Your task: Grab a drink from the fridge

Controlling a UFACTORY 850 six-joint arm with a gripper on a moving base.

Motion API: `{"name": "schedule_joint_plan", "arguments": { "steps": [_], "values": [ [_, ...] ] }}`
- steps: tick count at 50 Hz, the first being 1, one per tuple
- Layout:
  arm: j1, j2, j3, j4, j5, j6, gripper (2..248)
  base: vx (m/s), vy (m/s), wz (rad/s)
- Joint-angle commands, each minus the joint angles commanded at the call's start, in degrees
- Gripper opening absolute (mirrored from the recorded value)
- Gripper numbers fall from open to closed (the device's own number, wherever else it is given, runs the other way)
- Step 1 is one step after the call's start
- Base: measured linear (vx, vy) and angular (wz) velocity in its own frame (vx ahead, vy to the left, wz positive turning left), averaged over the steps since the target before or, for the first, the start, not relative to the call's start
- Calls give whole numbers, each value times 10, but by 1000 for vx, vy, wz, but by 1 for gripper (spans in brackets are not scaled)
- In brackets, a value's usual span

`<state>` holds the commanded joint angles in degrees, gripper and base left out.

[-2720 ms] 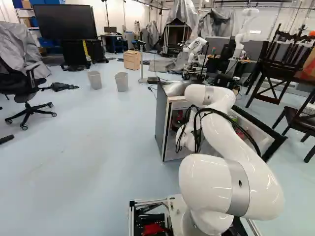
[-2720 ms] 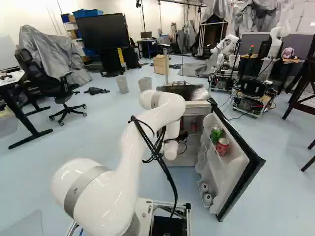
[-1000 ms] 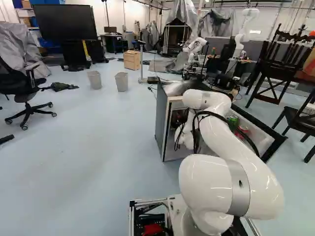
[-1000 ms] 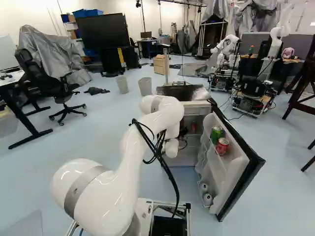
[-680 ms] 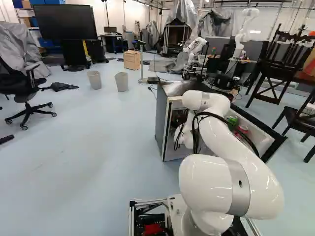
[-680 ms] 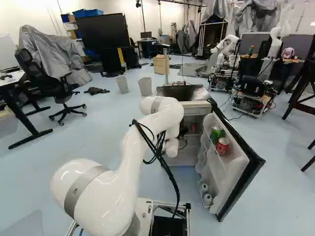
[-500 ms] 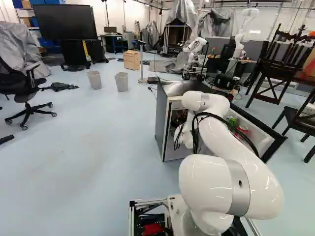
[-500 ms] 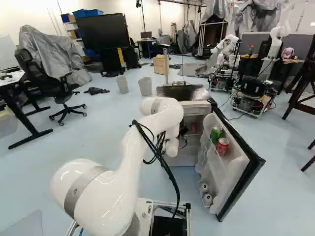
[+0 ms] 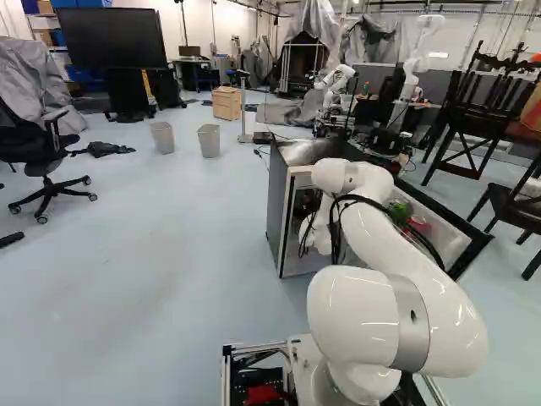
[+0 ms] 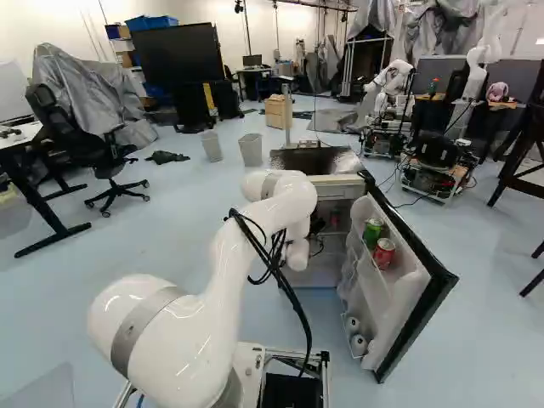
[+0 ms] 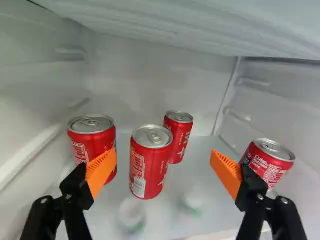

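White walls and a pale shelf [image 11: 215, 202] surround the gripper [image 10: 318, 226], its fingers spread wide. Four red cans with white print stand there: the middle can [image 11: 150, 165], between and ahead of the fingers, shows a barcode; a rear can [image 11: 179, 137] is beyond it; two outer cans, one [image 11: 92, 142] and another [image 11: 265, 162], are each partly behind a finger. Farther out, the open fridge door [image 10: 414, 310] holds one green can [image 10: 373, 231], one red can [image 10: 383, 254] and, lower, two pale cylinders [image 10: 359, 345].
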<state>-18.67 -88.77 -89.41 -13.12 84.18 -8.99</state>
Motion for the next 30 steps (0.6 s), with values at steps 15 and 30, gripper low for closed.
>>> {"name": "schedule_joint_plan", "arguments": {
  "steps": [15,30],
  "values": [
    [-1,-5,-10,0,0,0,247,0,0,0],
    [-1,-13,-24,0,0,0,247,0,0,0]
  ]
}}
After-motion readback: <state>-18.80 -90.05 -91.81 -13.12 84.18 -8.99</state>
